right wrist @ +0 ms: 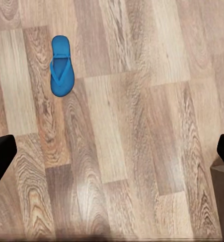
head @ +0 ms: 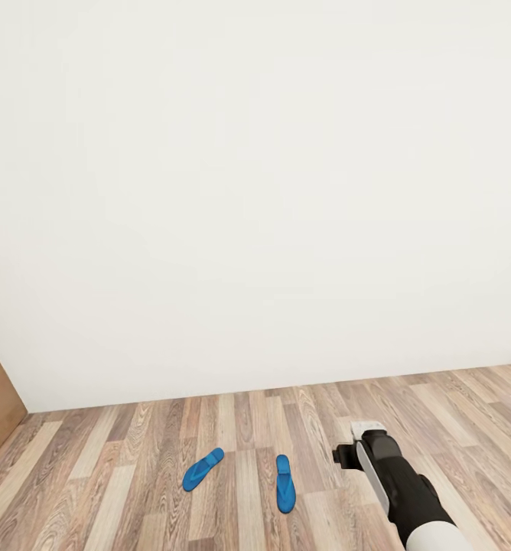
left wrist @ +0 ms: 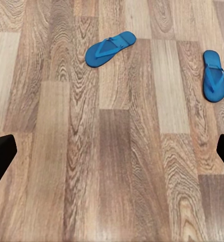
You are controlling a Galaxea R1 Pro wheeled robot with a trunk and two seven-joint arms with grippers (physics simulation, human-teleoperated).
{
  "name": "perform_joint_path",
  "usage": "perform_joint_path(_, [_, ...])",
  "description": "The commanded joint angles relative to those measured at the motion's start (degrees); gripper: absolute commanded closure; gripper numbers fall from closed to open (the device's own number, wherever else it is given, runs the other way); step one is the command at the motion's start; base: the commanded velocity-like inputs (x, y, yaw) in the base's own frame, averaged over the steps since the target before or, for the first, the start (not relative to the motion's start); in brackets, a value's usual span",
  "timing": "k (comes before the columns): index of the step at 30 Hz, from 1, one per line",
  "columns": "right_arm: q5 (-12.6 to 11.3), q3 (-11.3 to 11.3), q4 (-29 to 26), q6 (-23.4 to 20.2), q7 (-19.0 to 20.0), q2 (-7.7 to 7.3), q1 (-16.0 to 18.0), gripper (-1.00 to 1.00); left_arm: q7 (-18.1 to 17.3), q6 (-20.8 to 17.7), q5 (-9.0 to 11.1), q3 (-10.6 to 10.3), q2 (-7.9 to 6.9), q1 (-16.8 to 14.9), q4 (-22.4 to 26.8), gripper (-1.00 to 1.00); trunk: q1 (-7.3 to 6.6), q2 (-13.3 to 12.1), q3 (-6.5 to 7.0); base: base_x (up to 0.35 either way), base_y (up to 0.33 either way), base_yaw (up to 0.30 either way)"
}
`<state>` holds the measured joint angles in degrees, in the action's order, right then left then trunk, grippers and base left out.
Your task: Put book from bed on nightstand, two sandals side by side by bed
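Sandals (head: 203, 468) lie beside the extended right arm's (head: 397, 482) spread pincer (right wrist: 112, 151).

I see light-brown wood plank floor (head: 156, 428); two bright blue flat flip-flops on it, apart: one (head: 203, 469) at 11 o'clock, other (head: 284, 483) at 12.

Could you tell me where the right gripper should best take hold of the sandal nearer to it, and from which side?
Probably from straight above, pinching the nearer sandal across its narrow width near mid-length. It lies flat on the wood floor, straps up, apart from the angled sandal, so both long edges are free.
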<state>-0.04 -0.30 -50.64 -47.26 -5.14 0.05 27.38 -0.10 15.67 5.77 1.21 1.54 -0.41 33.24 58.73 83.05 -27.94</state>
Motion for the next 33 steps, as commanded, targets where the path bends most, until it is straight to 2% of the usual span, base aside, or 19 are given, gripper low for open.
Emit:
perform_joint_path(1, [0.0, 0.0, 1.4, -0.1, -0.1, 0.02, 0.0, -1.0, -0.1, 0.1, 0.4, 0.0, 0.03, 0.0, 0.0, -1.0, 0.0, 0.0, -0.06, 0.0, 0.0, 0.0])
perform_joint_path(6, [0.0, 0.2, 6.2, 0.3, -0.1, 0.11, 0.0, -1.0, -0.1, 0.1, 0.4, 0.0, 0.1, 0.0, 0.0, -1.0, 0.0, 0.0, -0.06, 0.0, 0.0, 0.0])
perform_joint_path(10, [0.4, 0.2, 7.5, 0.4, -0.1, 0.48, 0.0, -1.0, -0.1, 0.1, 0.4, 0.0, 0.12, 0.0, 0.0, -1.0, 0.0, 0.0, -0.06, 0.0, 0.0, 0.0])
perform_joint_path(21, [0.4, 0.3, 8.0, 0.4, -0.1, 0.69, 0.0, -1.0, -0.1, 0.1, 0.4, -0.1, 0.21, 0.0, 0.0, -1.0, 0.0, 0.0, -0.06, 0.0, 0.0, 0.0])
perform_joint_path(33, [0.1, 0.4, 8.0, 0.4, -0.1, 1.73, 0.0, -1.0, -0.1, 0.1, 0.4, -0.2, 0.21, 0.0, 0.0, -1.0, 0.0, 0.0, -0.06, 0.0, 0.0, 0.0])
